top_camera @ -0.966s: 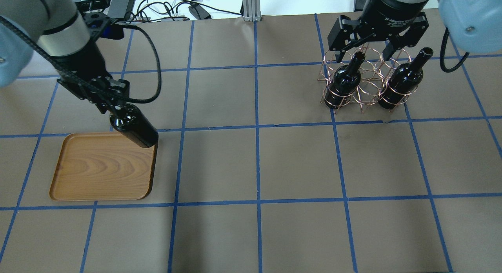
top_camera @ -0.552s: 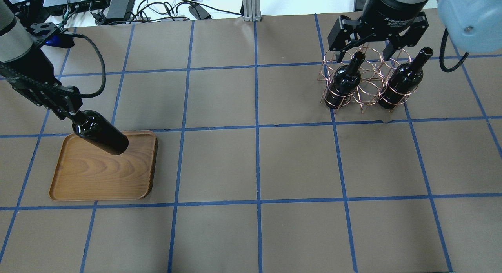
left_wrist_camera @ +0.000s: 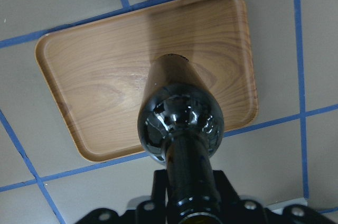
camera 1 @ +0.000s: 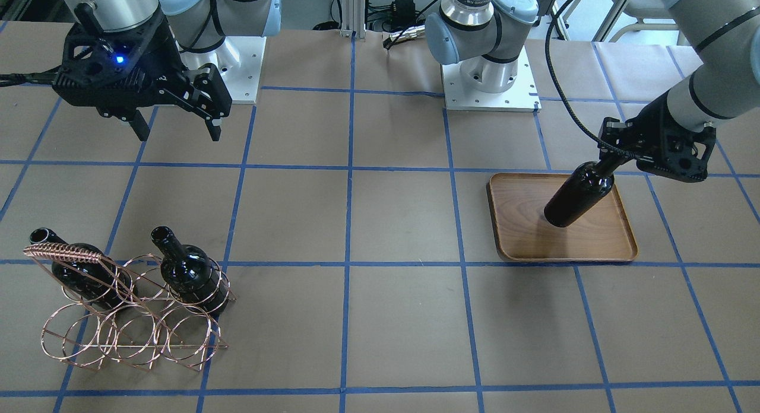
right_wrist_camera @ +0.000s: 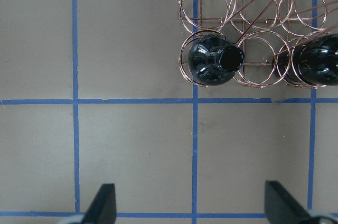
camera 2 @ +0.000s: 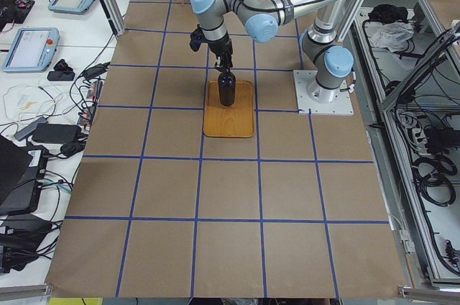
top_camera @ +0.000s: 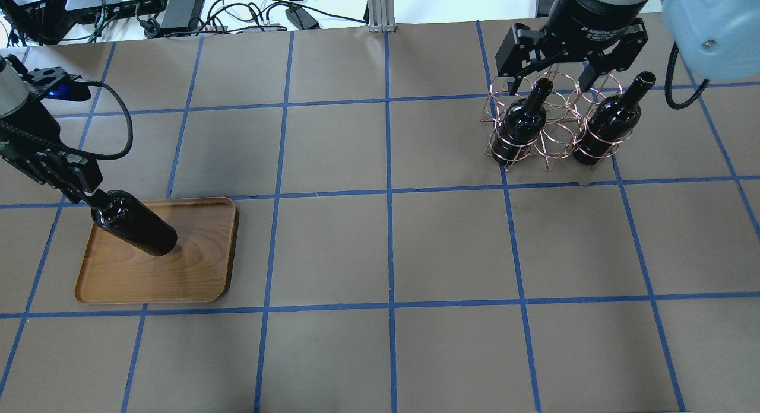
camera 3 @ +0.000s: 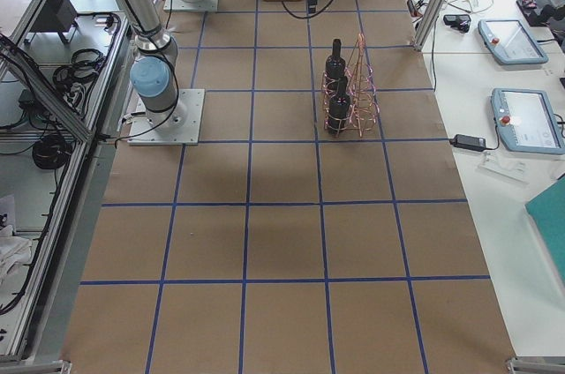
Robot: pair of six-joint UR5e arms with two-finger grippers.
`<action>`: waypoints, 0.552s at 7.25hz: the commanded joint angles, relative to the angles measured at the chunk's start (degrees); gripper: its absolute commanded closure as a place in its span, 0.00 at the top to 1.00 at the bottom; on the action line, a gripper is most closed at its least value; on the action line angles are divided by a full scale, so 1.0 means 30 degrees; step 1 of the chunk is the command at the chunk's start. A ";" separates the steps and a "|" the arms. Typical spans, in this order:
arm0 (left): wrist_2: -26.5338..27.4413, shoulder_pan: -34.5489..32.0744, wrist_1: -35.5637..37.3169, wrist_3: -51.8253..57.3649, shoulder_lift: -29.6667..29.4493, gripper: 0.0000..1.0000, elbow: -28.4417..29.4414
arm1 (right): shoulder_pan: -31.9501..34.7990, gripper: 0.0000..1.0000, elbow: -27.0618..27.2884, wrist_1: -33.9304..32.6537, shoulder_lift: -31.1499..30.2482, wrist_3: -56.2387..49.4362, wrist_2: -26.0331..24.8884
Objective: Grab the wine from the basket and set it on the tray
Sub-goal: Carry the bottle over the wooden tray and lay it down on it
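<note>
My left gripper [top_camera: 88, 192] is shut on the neck of a dark wine bottle [top_camera: 135, 230] and holds it upright over the wooden tray [top_camera: 190, 276]. The bottle's base is at or just above the tray floor; I cannot tell if it touches. The wrist view shows the bottle [left_wrist_camera: 179, 123] over the tray [left_wrist_camera: 90, 76]. My right gripper [top_camera: 555, 75] hangs open and empty above the far side of the copper wire basket [top_camera: 549, 134]. Two more bottles [top_camera: 522, 119] [top_camera: 611, 119] stand in the basket's end rings, with the middle ring empty.
The table is covered in brown paper with a blue tape grid. Cables and electronics [top_camera: 178, 3] and an aluminium post [top_camera: 380, 9] sit along the far edge. The arm bases [camera 1: 490, 75] stand at the robot's side of the table.
My left gripper has carried the bottle leftward from the tray's right far corner to over the tray's left part and brought it lower. The right arm and basket have not moved.
</note>
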 commanded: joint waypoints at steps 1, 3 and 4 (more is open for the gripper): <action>0.0572 0.0061 0.0074 0.0026 -0.0379 0.00 -0.0022 | 0.0001 1.00 -0.0001 0.0021 -0.0001 0.0002 -0.0035; 0.0456 0.0061 0.0074 -0.0091 -0.0439 0.64 -0.0051 | 0.0001 1.00 -0.0001 0.0021 -0.0001 -0.0027 -0.0036; 0.0455 0.0061 0.0103 -0.0207 -0.0468 0.87 0.0007 | 0.0001 1.00 -0.0001 -0.0008 -0.0001 -0.0028 -0.0065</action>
